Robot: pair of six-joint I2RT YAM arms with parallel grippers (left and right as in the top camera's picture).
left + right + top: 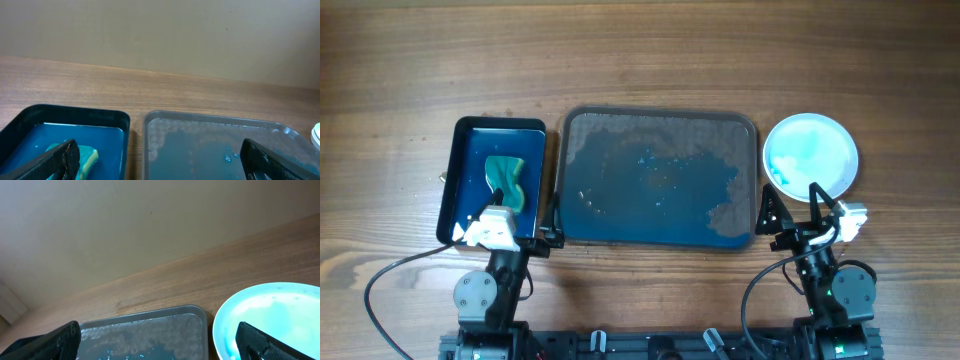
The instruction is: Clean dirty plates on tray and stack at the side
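Overhead now: the tray (660, 110), big and dark grey with rounded corners, sits dead centre on the wooden table (640, 50). It is awash with blue-tinted water, with pale foam clinging along its top edge and down in the right-hand corner.

Over on the right, off the tray and just beside its right rim, sits a round white plate (810, 150) with blue-teal smears across its face. It rests on the table itself. Whether more plates lie under it, the pictures cannot tell.

The right gripper (793, 210) hangs at the near edge of that plate, jaws spread wide and nothing between them. Its wrist camera confirms it: one dark finger low over the tray's corner and the other low over the plate (270, 315), with the tray rim (150, 312) between.

On the left there is a smaller glossy blue tray (500, 123) just beside the big one, with a teal-and-yellow sponge (507, 180) lying in it. The left gripper (525, 215) is also wide apart and empty-handed. It straddles the two trays: one finger sits above the sponge (89, 155) in the blue tray (75, 112), the other above the grey tray (215, 119). Neither finger can be seen touching anything.

A black cable (390, 275) loops off the left arm's base across the near table.
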